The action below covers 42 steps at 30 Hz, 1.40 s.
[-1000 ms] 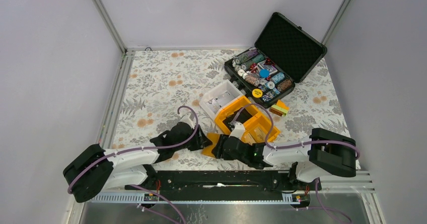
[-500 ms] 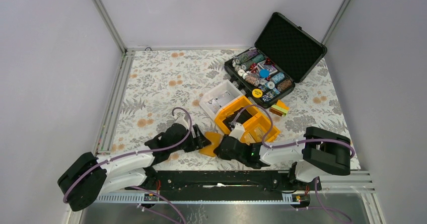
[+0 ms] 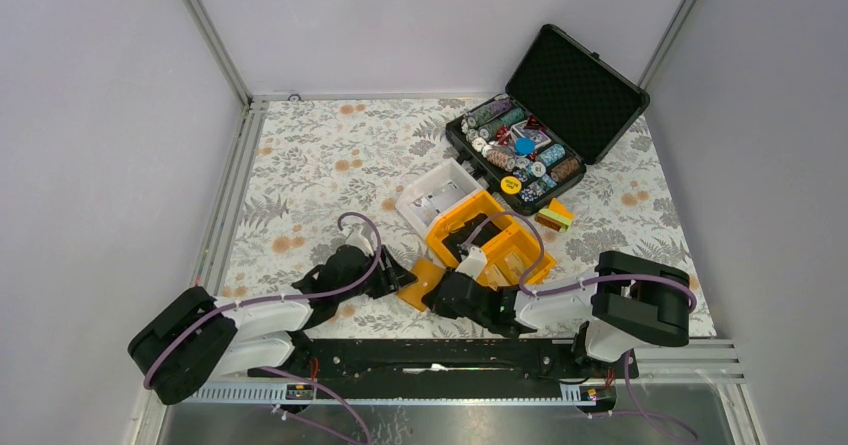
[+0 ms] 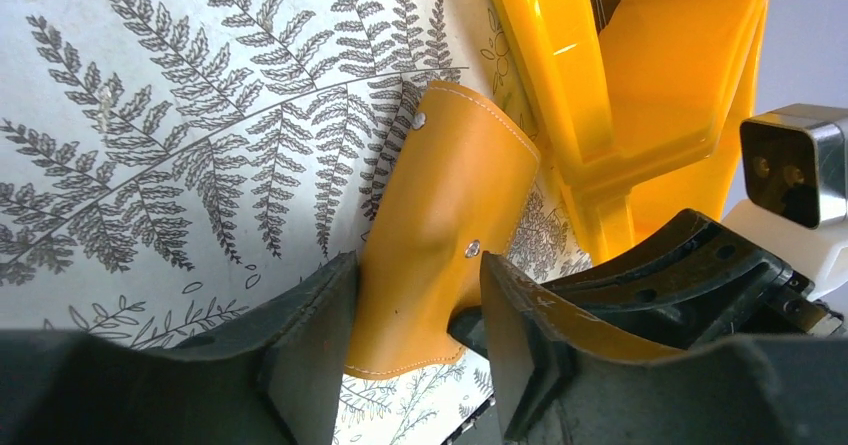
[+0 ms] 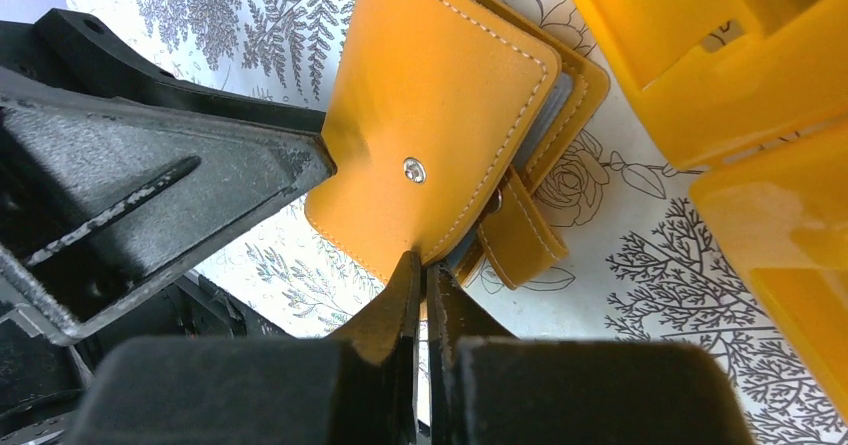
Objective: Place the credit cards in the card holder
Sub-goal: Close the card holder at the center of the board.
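Note:
The card holder (image 3: 421, 281), a small orange wallet with a snap dot, lies on the floral cloth between my two grippers. My right gripper (image 5: 422, 265) is shut, pinching the near edge of the card holder's (image 5: 430, 115) top flap and keeping it slightly raised. Pale blue-grey layers (image 5: 556, 100) show inside it; I cannot tell whether they are credit cards or pockets. No loose credit cards show. My left gripper (image 4: 415, 265) straddles the card holder (image 4: 440, 205) from the opposite end, a finger beside each long edge, and the jaws are still closing.
A big orange compartment bin (image 3: 492, 241) stands just behind the wallet, close to both grippers. A clear white tray (image 3: 436, 197) touches it at the back left. An open black case (image 3: 545, 125) full of poker chips sits far right. A small orange-yellow block (image 3: 556, 215) lies beside the bin.
My right gripper has closed on the wallet's flap edge. My left jaws widened, then began closing around the wallet's sides. Both arms crept slightly inward.

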Each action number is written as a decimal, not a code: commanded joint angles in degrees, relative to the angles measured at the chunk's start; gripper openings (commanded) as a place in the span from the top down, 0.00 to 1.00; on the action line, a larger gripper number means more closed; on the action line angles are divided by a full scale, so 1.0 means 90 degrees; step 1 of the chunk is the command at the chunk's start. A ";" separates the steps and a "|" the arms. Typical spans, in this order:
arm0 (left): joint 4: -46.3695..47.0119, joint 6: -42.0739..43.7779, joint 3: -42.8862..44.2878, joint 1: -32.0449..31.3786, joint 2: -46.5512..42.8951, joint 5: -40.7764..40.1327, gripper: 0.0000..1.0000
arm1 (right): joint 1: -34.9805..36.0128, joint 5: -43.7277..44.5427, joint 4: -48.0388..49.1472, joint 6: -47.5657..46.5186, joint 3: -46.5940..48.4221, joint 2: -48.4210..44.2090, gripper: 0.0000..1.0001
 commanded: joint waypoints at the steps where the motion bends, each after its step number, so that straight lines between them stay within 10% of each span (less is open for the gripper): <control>1: 0.0620 -0.0327 -0.0181 -0.0156 0.0275 0.1270 0.53 | 0.0041 -0.0155 -0.0325 -0.0079 -0.0212 0.0434 1.00; 11: 0.0779 -0.0347 -0.0309 -0.0156 0.0219 0.1361 1.00 | 0.0010 -0.0189 -0.0147 -0.0170 -0.0309 0.0371 1.00; 14: 0.0805 -0.0287 -0.0329 -0.0156 0.0024 0.1391 1.00 | 0.0015 -0.0219 0.0010 -0.0453 -0.0355 0.0159 0.97; 24: -0.1361 0.0510 0.0040 -0.0015 -0.2541 0.0662 1.00 | -0.0224 -0.0459 -0.1091 -0.2147 0.0441 -0.1563 0.26; 30: -0.2595 0.0894 0.0554 0.0221 -0.3783 0.0517 1.00 | -0.0742 -0.0722 -0.2014 -0.3061 0.1139 -0.2668 0.12; 42: -0.3326 0.1005 0.1394 0.0279 -0.5040 0.0331 1.00 | -0.2368 -0.3667 -0.0119 -0.3618 0.0383 -0.3730 0.03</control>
